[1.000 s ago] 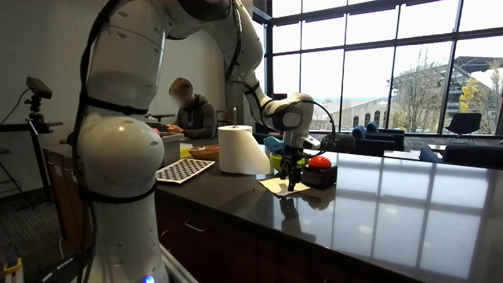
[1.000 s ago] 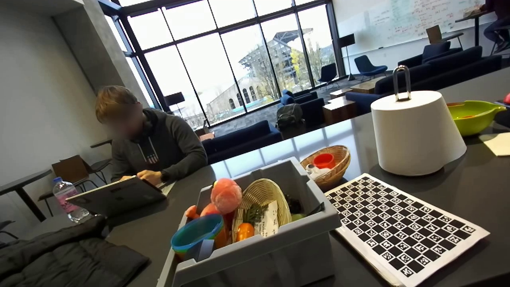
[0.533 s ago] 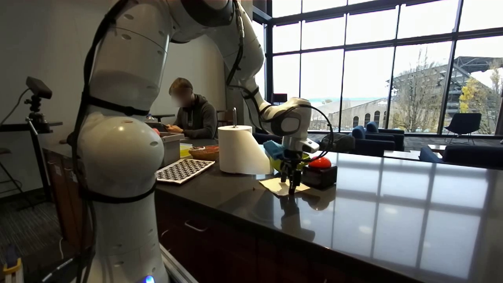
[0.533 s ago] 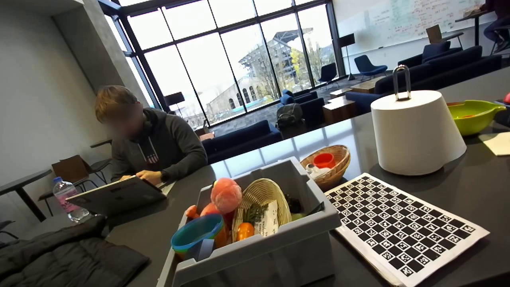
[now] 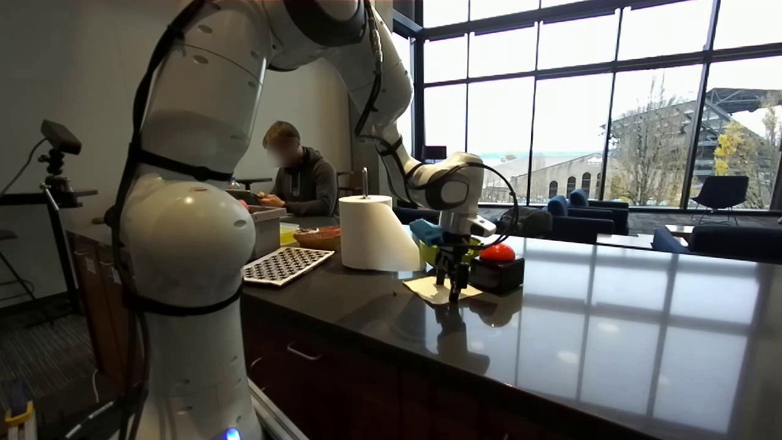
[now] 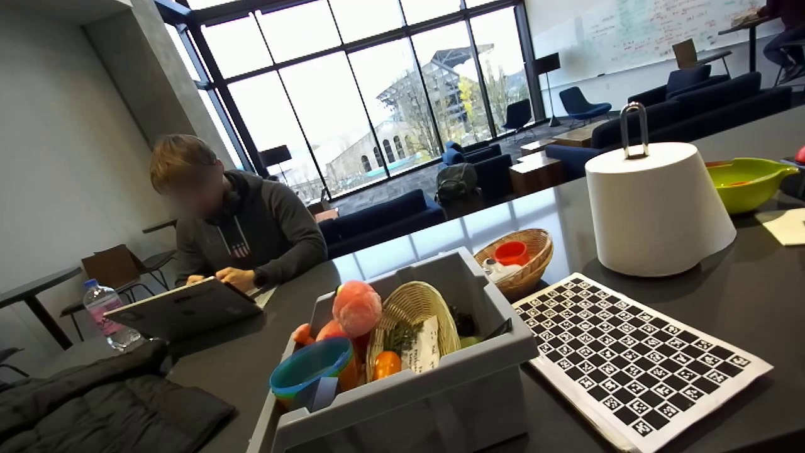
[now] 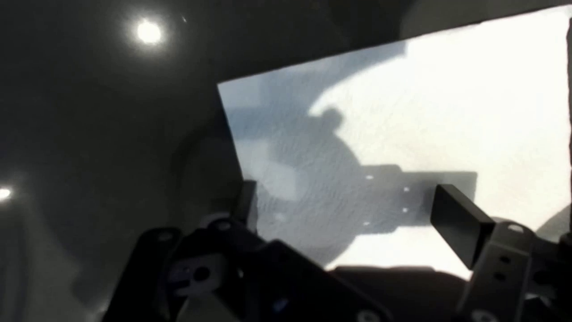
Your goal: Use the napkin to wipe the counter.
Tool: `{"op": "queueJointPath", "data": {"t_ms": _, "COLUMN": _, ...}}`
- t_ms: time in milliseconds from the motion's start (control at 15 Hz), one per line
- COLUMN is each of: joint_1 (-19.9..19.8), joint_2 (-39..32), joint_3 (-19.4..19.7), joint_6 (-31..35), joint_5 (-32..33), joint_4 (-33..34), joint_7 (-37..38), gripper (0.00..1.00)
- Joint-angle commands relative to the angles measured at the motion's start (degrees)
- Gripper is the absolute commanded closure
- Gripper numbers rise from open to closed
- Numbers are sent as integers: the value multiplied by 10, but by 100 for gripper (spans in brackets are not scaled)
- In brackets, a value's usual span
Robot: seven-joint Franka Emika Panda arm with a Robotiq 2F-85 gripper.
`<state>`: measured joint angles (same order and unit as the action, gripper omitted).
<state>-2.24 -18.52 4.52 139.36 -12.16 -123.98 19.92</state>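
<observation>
The napkin is a pale, flat sheet point(image 5: 426, 289) on the dark, shiny counter point(image 5: 366, 311). A corner of the napkin also shows at the right edge in an exterior view point(image 6: 786, 225). In the wrist view the napkin point(image 7: 429, 116) fills the middle and right, with the gripper's shadow across it. My gripper point(image 5: 447, 291) points down over the napkin, its fingers wide apart. In the wrist view the gripper point(image 7: 346, 205) has its left finger at the napkin's left edge and its right finger over the napkin. Nothing is between the fingers. I cannot tell whether the fingertips touch the napkin.
A black box with a red button point(image 5: 496, 278) stands close beside the gripper. A green bowl point(image 6: 748, 189) is behind it. A white paper roll point(image 5: 369, 235) stands near the napkin. A checkered board point(image 6: 635, 352), a wicker basket point(image 6: 531, 270) and a grey bin point(image 6: 415, 402) are farther along.
My gripper has come down slightly and turned a little over the napkin, mostly in the first half second. The napkin has not visibly moved.
</observation>
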Motion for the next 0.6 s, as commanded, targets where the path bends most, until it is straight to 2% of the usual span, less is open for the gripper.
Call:
{"op": "queueJointPath", "data": {"t_ms": 0, "joint_1": 21, "joint_2": -41, "joint_3": 15, "joint_6": -14, "joint_5": 55, "joint_4": 36, "joint_7": 46, "gripper": 0}}
{"op": "queueJointPath", "data": {"t_ms": 200, "joint_1": 31, "joint_2": -47, "joint_3": 16, "joint_6": -23, "joint_5": 80, "joint_4": 46, "joint_7": 65, "gripper": 1}}
{"op": "queueJointPath", "data": {"t_ms": 267, "joint_1": 32, "joint_2": -46, "joint_3": 16, "joint_6": -26, "joint_5": 84, "joint_4": 47, "joint_7": 66, "gripper": 25}}
{"op": "queueJointPath", "data": {"t_ms": 400, "joint_1": 31, "joint_2": -48, "joint_3": 15, "joint_6": -23, "joint_5": 84, "joint_4": 50, "joint_7": 64, "gripper": 27}}
{"op": "queueJointPath", "data": {"t_ms": 533, "joint_1": 30, "joint_2": -45, "joint_3": 15, "joint_6": -23, "joint_5": 79, "joint_4": 51, "joint_7": 61, "gripper": 38}}
